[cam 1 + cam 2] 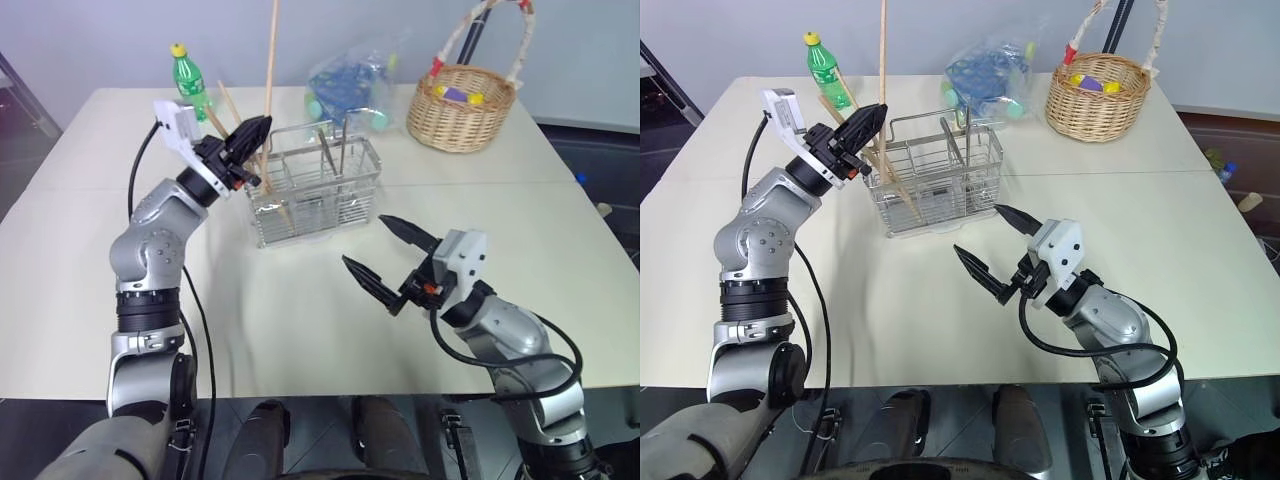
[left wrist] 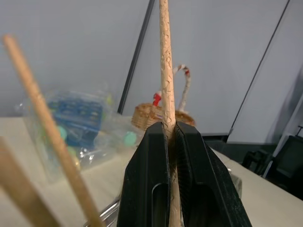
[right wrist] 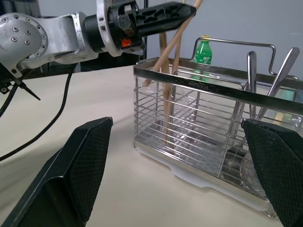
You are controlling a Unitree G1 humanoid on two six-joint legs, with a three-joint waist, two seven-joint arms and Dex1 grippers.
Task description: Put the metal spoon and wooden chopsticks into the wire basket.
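The wire basket (image 1: 315, 185) stands on the table's middle, toward the far side. My left gripper (image 1: 262, 125) is shut on one of the wooden chopsticks (image 2: 164, 71). It holds this stick nearly upright over the basket's left end, with the lower part reaching down inside. Two more chopsticks (image 3: 165, 52) lean in that same end compartment. Two metal handles (image 3: 251, 80) stand in another compartment; I cannot tell whether one is the metal spoon. My right gripper (image 1: 365, 240) hangs open and empty just in front of the basket.
A green bottle (image 1: 188, 75) stands behind the left gripper. A clear plastic bag (image 1: 350, 85) with blue things lies behind the wire basket. A round wicker basket (image 1: 463, 105) sits at the far right. Bare table (image 1: 300, 330) lies in front.
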